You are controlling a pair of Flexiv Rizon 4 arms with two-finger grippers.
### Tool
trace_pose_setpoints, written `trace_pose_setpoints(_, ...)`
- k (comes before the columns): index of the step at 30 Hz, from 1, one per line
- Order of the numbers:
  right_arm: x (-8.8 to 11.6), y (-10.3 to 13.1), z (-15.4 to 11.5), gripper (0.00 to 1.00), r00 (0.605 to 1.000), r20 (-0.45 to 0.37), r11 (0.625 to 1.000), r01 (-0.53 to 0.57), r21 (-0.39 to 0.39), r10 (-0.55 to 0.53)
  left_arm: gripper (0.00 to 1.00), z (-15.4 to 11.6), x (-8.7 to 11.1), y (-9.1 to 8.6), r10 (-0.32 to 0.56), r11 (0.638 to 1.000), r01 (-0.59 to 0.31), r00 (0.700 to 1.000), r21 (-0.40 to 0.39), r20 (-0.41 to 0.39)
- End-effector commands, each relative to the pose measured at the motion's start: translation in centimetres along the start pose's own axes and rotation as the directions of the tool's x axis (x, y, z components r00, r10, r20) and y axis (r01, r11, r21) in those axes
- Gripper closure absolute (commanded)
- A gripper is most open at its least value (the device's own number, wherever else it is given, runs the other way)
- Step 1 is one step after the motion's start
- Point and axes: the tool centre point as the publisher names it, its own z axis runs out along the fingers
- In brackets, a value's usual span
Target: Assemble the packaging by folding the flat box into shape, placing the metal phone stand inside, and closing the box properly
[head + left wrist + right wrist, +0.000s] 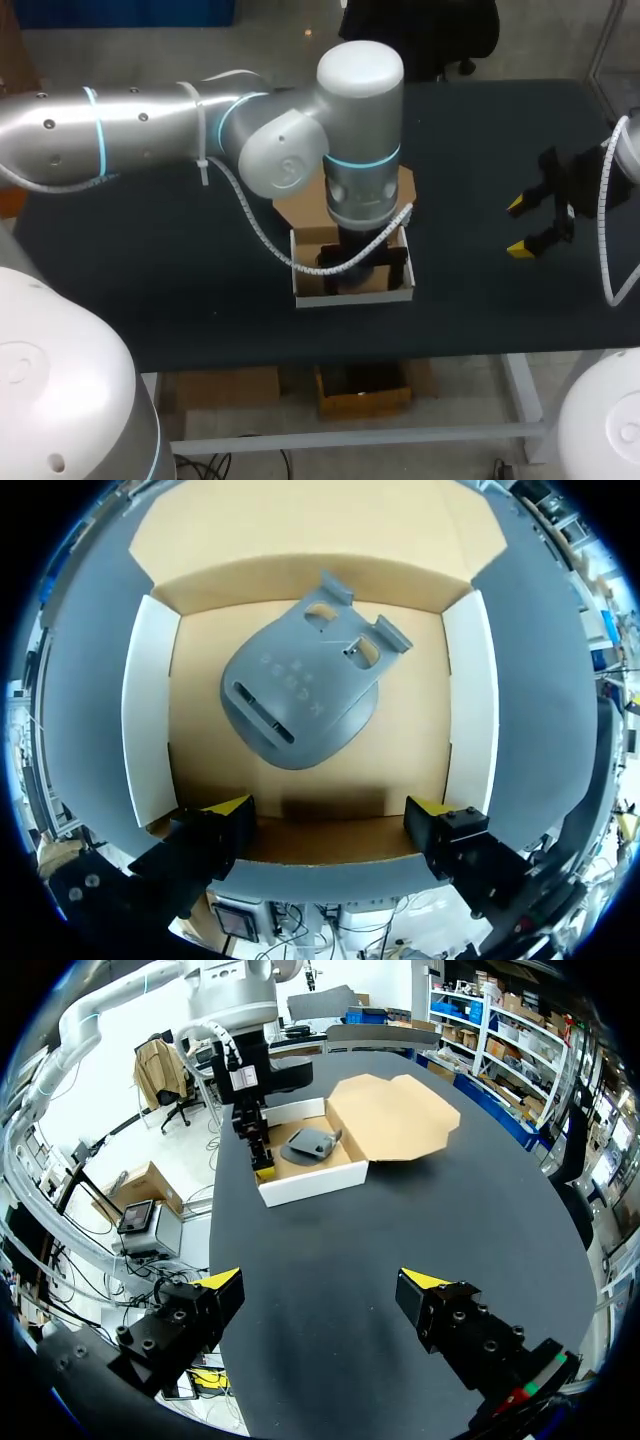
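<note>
Left gripper [328,810] spread wide, empty, hovering over the box [145,720]. Phone stand [300,690] lies flat on the box floor. Head view: lid [395,1115] open at box's 12 o'clock; right gripper [320,1280] released, empty, at 3 o'clock, well apart.

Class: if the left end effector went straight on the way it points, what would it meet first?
Probably the floor of the box. The left end effector hangs open over bare cardboard by the near wall, short of the stand. Depth is unclear.
</note>
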Motion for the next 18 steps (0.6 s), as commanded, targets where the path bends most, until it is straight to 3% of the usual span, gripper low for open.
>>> trace_pose_setpoints(1, 0.0, -0.1, -0.1, 0.00, 1.000, -0.001, 1.000, 0.001, -0.004, -0.001, 0.00, -0.3, 0.2, 0.8, 0.001, 1.000, -0.002, 1.000, 0.016, 0.010)
trace_pose_setpoints(18, 0.0, -0.1, -0.1, 0.00, 1.000, -0.001, 1.000, 0.001, -0.004, -0.001, 0.00, -0.4, 0.0, 2.3, 0.018, 1.000, -0.018, 1.000, 0.024, 0.014)
